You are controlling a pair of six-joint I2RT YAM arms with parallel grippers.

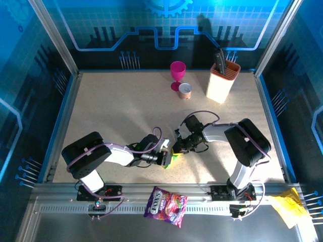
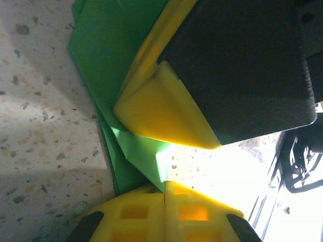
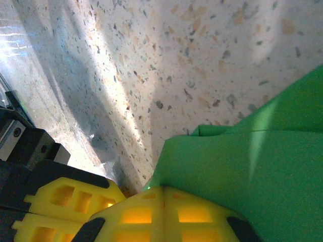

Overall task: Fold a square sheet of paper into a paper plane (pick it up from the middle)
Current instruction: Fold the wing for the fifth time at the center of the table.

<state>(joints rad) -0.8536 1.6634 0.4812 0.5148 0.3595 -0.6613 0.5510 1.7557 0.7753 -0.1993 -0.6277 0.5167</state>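
The square sheet of paper is bright green and folded into layered, angled flaps, lying low over the speckled table near its front middle. Both grippers meet at it, tip to tip. My left gripper is shut, with a pointed corner of the sheet running into the seam between its yellow fingers. My right gripper is shut on the opposite edge, and the green sheet spreads out from its fingertips. The right gripper's yellow finger presses across the sheet in the left wrist view. In the right wrist view, the left gripper's fingers sit at lower left.
A pink goblet, a small can and a knife block stand at the back of the table. A purple snack bag lies on the front rail, and crumpled yellow paper sits at the front right.
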